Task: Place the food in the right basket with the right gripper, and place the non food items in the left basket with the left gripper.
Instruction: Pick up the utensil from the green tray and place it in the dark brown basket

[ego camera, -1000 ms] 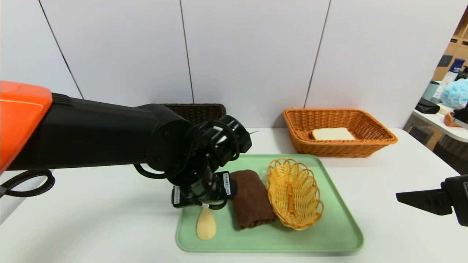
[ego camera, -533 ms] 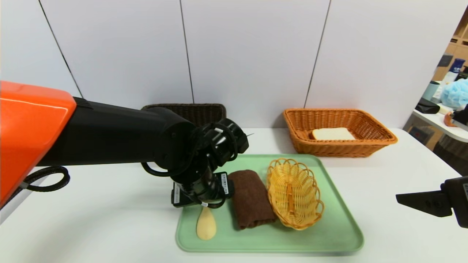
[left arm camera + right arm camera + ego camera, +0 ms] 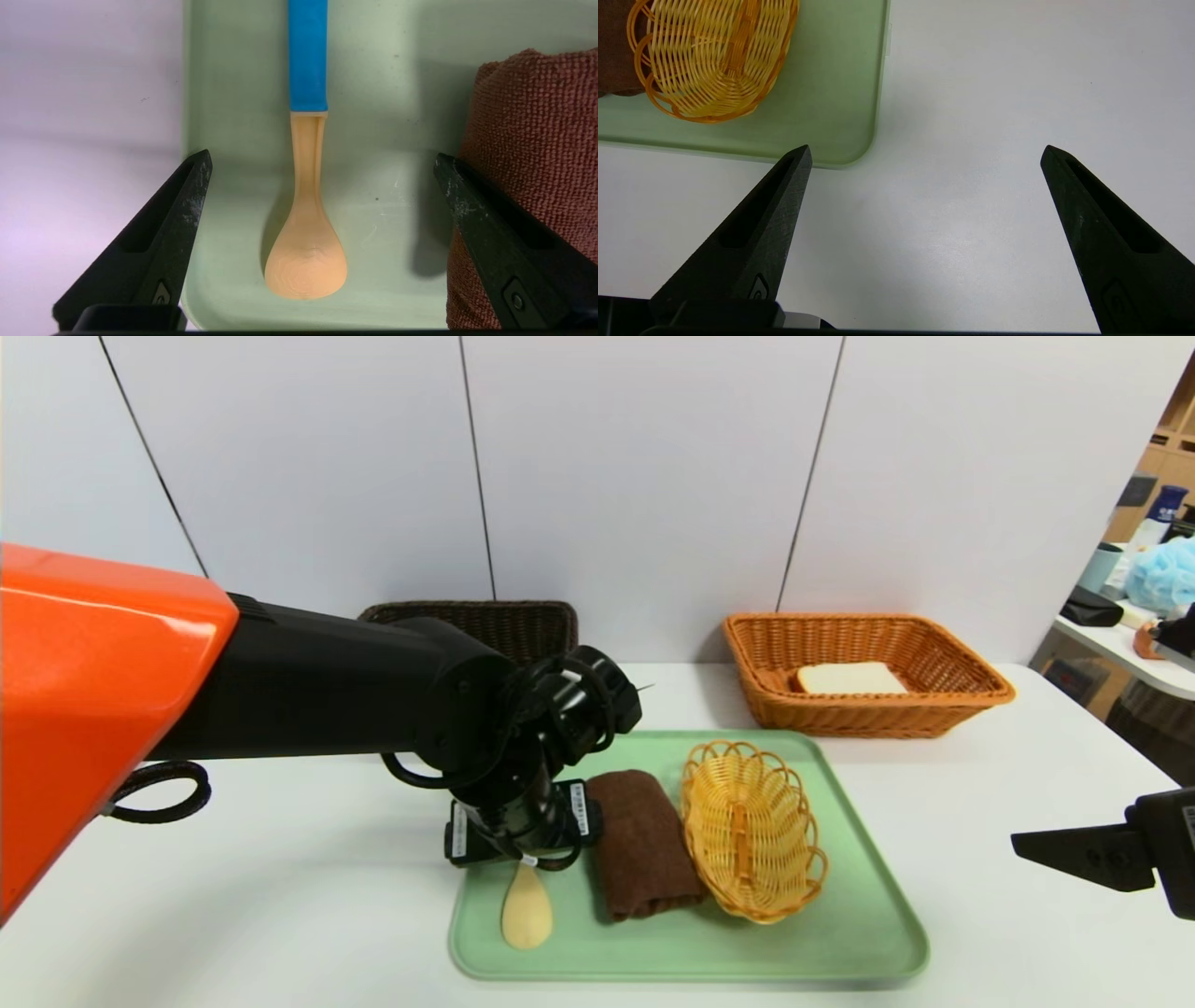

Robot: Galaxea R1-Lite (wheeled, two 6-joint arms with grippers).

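Looking forward and down from the robot's head, taking in the whole green tray (image 3: 840,943), with the dark brown wicker basket (image 3: 523,621) and the orange-tan wicker basket (image 3: 868,714) beyond it. Peering down from the left wrist, close over the blue-handled spoon (image 3: 306,224) and brown towel (image 3: 537,140); gazing down from the right wrist onto bare white table (image 3: 948,224) and a tray corner. Sharing tray and towel across all three, and the yellow oval basket (image 3: 714,60) between head and right wrist only.

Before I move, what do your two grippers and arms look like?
The left gripper has black, scuffed, tapering fingers; its black arm has a glossy orange shell, looping black cables and white barcode labels. The right gripper has black, wedge-shaped fingers.
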